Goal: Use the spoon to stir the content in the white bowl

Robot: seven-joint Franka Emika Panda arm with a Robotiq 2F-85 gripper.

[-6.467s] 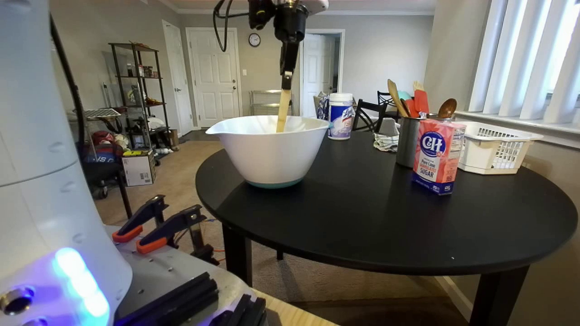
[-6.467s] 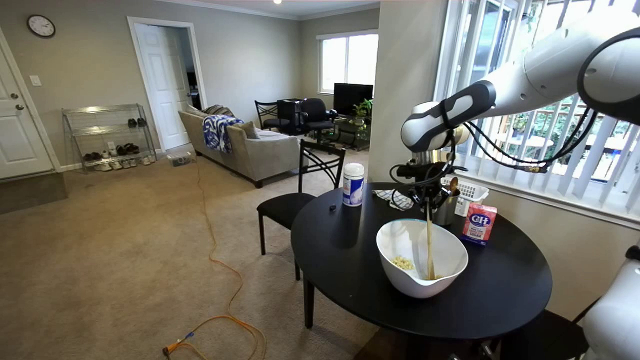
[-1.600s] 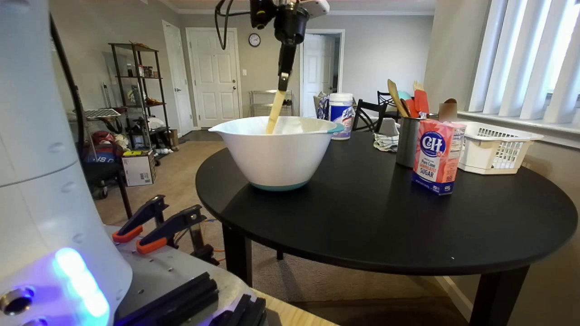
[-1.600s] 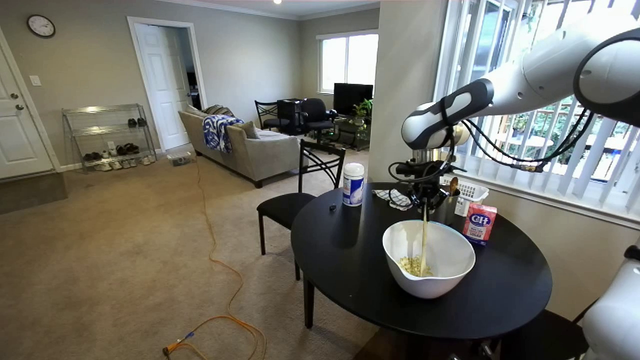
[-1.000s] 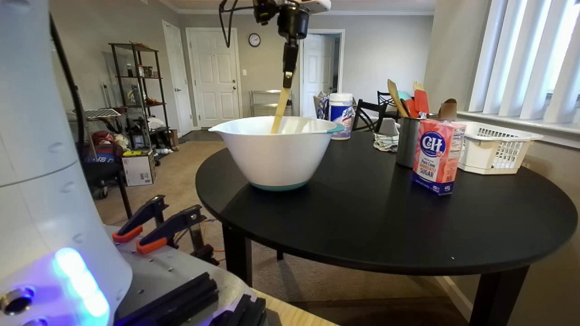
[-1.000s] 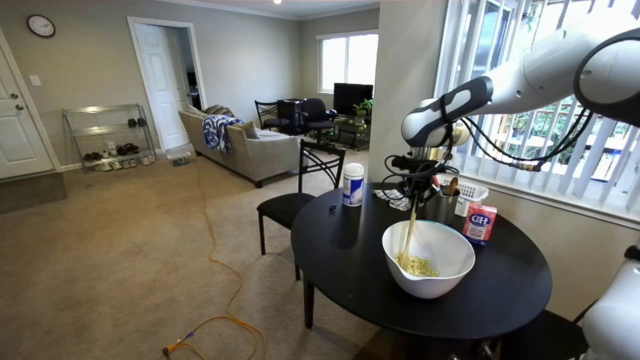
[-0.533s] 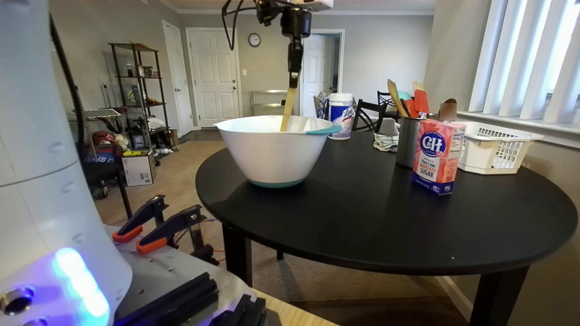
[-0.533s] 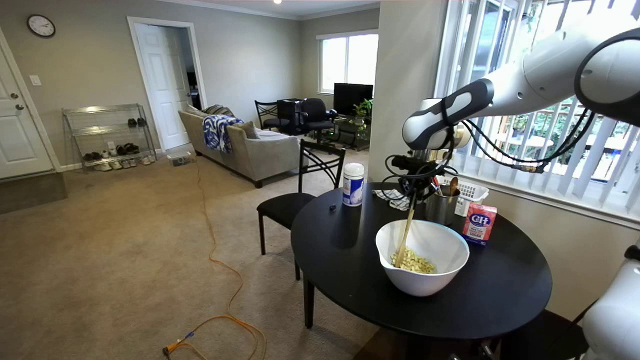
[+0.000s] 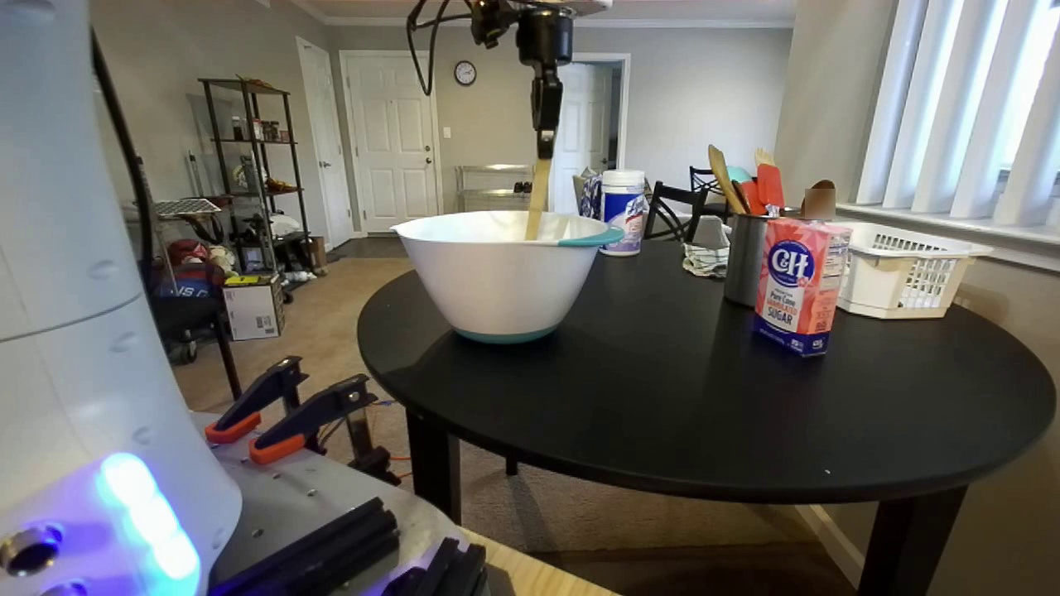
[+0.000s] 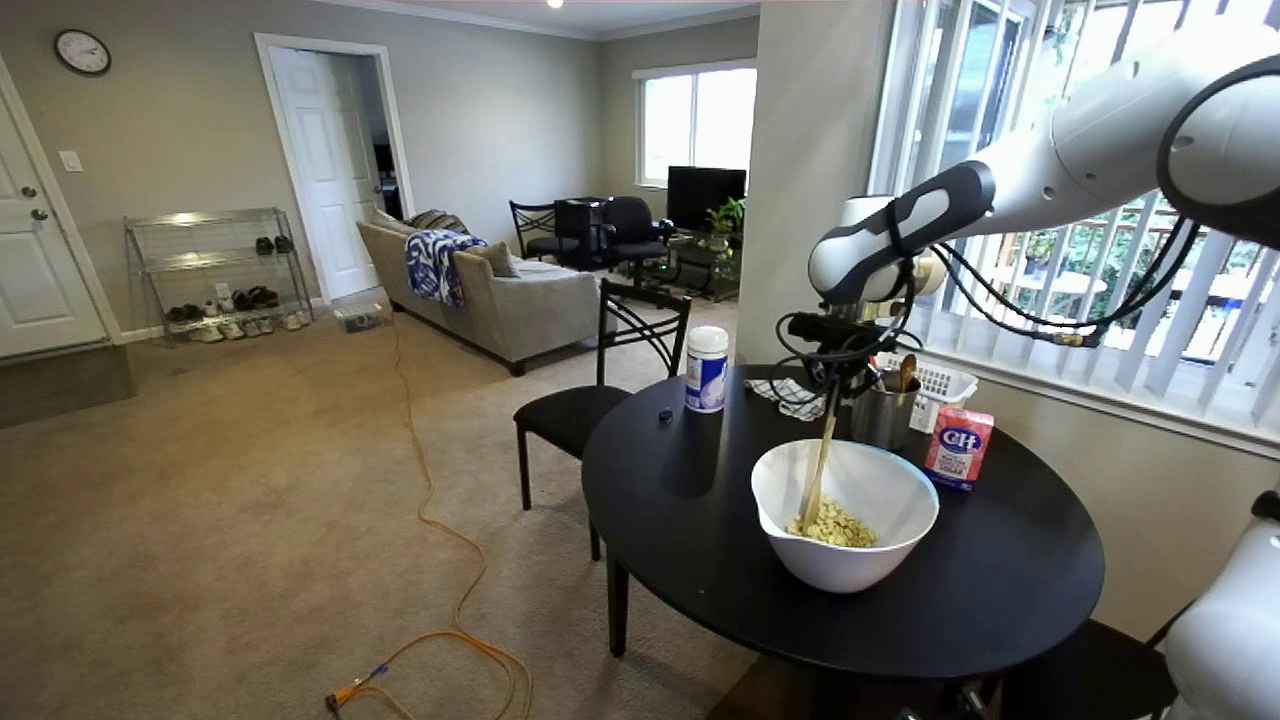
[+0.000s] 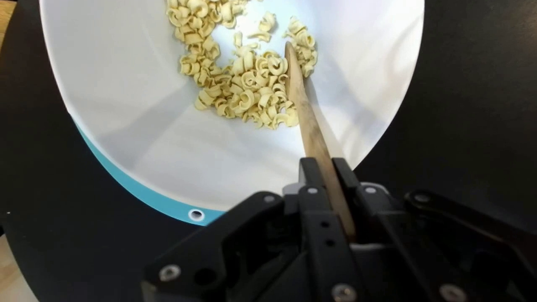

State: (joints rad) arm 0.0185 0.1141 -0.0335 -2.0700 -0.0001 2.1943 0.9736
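My gripper is shut on the handle of the pale wooden spoon. In the wrist view the handle lies between the two finger pads of the gripper, and the spoon slants down into the white bowl. Its tip rests among curly pale pasta at the bowl's bottom. The white bowl stands upright on the table, its teal handle facing right in that exterior view. In an exterior view the spoon leans over the pasta inside the bowl, below the gripper.
The round black table also carries a sugar box, a metal utensil holder, a white slatted basket, a wipes canister and a cloth. A black chair stands beside the table.
The gripper has kept hold of the spoon and swept it through the pasta, which has shifted. The bowl has turned and slid a little. In the last half second the spoon moved slightly.
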